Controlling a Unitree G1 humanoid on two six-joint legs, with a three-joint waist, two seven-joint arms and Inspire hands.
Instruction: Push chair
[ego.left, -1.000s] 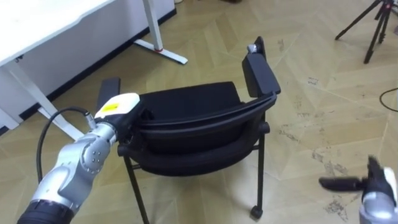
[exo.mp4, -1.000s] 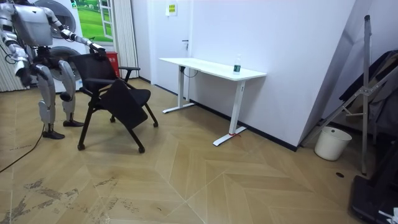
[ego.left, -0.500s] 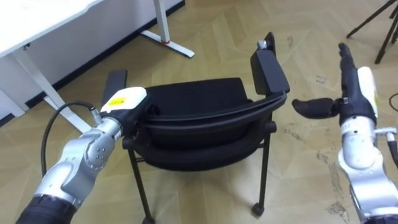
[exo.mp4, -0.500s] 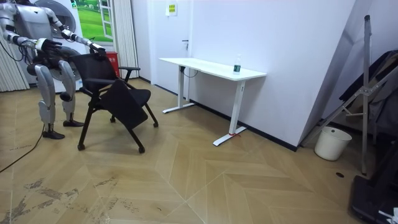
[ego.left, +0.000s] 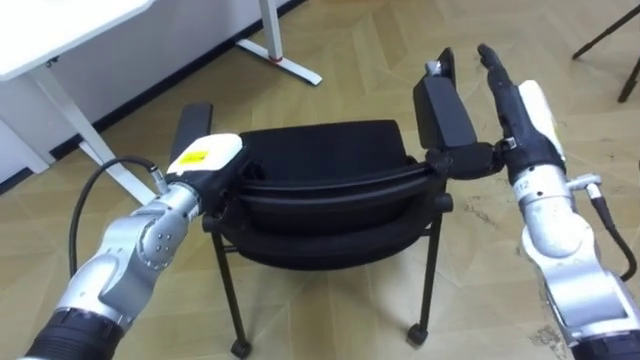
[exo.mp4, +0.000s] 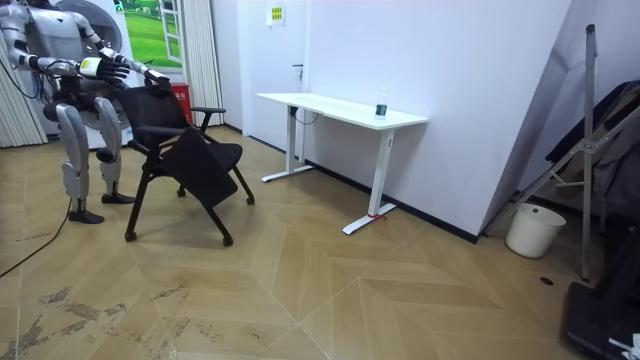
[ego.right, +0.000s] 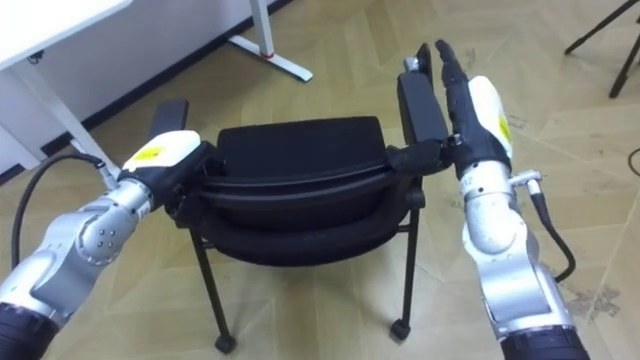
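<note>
Desk (ego.left: 60, 35): we count one, white, far left, beyond the chair's left side
Left hand (ego.left: 205, 160): laid on the left end of the backrest's top edge, just behind the left armrest (ego.left: 192, 128) — we cannot tell how its fingers sit, dark against the black frame
Chair (ego.left: 320, 165): one, black, on the wood floor right before the robot, backrest nearest, seat facing away, flanked by the two hands
Armrests: we count two, one per side
Right hand (ego.left: 530, 120): released — fingers straight, pointing forward just beside the right armrest (ego.left: 445, 105), thumb stretched across to the backrest's right end
Stance: robot behind the chair, at the room view's left
</note>
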